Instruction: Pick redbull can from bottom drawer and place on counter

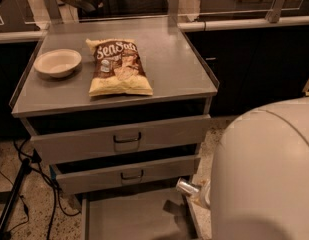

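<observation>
Camera view: redbull can (pixel 186 186) beside the tool (pixel 200 198), whose hold you cannot tell, at the bottom drawer's (pixel 129 219) 3 o'clock rim; raise it straight before you swing toward the table (pixel 179 64).

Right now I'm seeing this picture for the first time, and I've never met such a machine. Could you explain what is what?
There is a single camera view, looking down on a grey metal cabinet. Where the camera is mounted is not known. The big white shape at the right is the robot's arm. Its gripper, a two-finger clamp, sits low beside the arm and is mostly hidden by it, at the right edge of the open bottom drawer. It appears to hold the redbull can, the small silvery thing sticking out to the left above the drawer floor. On the counter lie a pale bowl and a chip bag.
</observation>
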Action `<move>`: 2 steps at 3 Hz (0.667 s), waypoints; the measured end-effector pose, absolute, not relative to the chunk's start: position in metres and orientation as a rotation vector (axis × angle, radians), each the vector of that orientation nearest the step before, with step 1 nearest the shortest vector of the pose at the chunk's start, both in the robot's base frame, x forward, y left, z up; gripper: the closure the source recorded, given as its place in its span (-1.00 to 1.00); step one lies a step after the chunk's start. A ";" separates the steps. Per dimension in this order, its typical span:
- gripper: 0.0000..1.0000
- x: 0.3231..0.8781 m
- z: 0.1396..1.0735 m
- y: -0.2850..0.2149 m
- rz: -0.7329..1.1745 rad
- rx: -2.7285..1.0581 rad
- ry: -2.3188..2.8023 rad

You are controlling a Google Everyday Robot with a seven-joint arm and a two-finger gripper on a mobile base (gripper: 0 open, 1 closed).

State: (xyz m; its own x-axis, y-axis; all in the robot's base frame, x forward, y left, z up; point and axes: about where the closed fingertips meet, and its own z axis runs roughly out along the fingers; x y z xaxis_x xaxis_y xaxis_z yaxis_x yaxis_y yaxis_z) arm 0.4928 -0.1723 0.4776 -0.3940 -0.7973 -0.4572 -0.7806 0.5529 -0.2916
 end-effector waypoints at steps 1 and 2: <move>1.00 0.496 0.486 -0.172 -0.047 -1.258 2.222; 1.00 0.502 0.494 -0.173 -0.058 -1.259 2.220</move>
State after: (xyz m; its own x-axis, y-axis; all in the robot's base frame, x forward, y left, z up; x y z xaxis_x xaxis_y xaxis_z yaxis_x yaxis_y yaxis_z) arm 0.5016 -0.1732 0.4941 -0.3860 -0.7979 -0.4630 -0.7728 0.5538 -0.3100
